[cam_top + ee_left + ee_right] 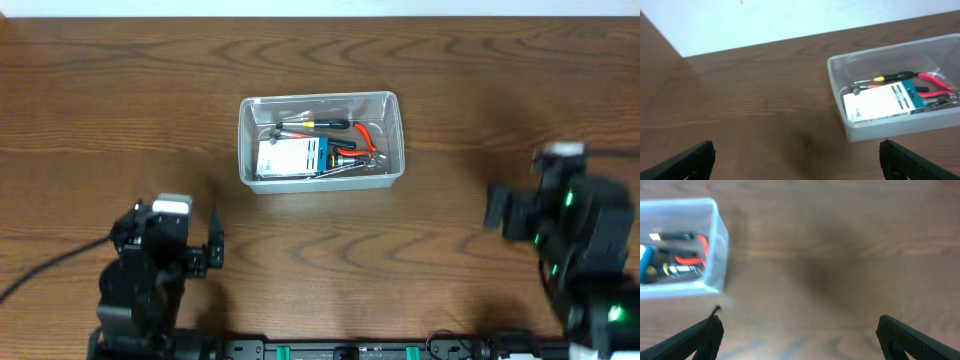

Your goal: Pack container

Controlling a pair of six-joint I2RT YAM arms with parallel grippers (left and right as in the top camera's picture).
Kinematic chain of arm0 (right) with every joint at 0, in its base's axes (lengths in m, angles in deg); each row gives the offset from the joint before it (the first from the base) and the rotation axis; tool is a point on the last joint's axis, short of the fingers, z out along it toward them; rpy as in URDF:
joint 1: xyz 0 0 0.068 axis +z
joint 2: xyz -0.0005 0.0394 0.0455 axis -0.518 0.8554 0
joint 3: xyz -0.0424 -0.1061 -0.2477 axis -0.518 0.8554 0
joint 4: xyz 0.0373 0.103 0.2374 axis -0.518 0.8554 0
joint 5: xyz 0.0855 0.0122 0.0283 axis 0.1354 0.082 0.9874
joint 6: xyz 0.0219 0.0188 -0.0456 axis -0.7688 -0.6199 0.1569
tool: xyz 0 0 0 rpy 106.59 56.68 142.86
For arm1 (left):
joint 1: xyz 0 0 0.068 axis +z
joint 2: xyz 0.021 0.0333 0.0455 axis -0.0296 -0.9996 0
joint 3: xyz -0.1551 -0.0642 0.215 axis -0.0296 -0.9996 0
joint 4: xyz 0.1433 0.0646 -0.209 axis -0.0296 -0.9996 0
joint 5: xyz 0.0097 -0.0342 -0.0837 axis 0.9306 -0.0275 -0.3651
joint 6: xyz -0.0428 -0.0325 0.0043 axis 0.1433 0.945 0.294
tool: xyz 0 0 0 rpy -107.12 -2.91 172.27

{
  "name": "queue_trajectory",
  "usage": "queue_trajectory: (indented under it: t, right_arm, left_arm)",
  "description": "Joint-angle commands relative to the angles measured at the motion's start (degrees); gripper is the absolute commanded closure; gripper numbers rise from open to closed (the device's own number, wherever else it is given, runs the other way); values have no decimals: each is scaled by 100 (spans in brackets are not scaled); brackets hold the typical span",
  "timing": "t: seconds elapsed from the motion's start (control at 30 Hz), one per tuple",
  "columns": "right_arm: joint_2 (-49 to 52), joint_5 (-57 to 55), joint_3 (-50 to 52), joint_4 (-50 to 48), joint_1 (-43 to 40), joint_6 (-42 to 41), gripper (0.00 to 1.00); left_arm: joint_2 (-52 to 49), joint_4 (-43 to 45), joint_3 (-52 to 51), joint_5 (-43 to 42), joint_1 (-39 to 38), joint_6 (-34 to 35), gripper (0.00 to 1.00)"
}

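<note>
The container point(322, 183) lies ahead of both arms and between them, its long axis running crosswise to their reach. From the left gripper point(796, 150), whose fingers stand wide apart with nothing between them, it sits forward and off to the right, near. From the right gripper point(799, 325), likewise spread and empty, it sits forward and to the left, farther off. The left arm looks the nearer. A blue-and-white box point(290, 157) and red-handled pliers point(366, 136) already lie inside it.

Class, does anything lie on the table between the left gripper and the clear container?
Nothing visible does. Only bare table separates the open left gripper from the container, which already holds tools and a box.
</note>
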Motion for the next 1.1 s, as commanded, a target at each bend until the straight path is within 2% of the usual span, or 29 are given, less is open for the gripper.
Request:
queue_trajectory:
  t: [0.0, 0.13, 0.37, 0.9, 1.07]
  right_arm:
    - [-579, -168, 562, -66, 37, -138, 1]
    - [-973, -168, 839, 380, 37, -138, 1]
    - [-990, -168, 881, 1408, 37, -138, 1]
    - [-1014, -168, 881, 1397, 44, -138, 1]
    - [-1539, -234, 898, 1222, 74, -70, 1]
  left_arm:
    - [315, -195, -103, 243, -24, -46, 2]
    - [337, -603, -103, 240, -24, -46, 2]
    - [337, -1335, -103, 240, -24, -46, 2]
    - [337, -1609, -103, 240, -24, -46, 2]
    - [337, -1609, -103, 240, -24, -46, 2]
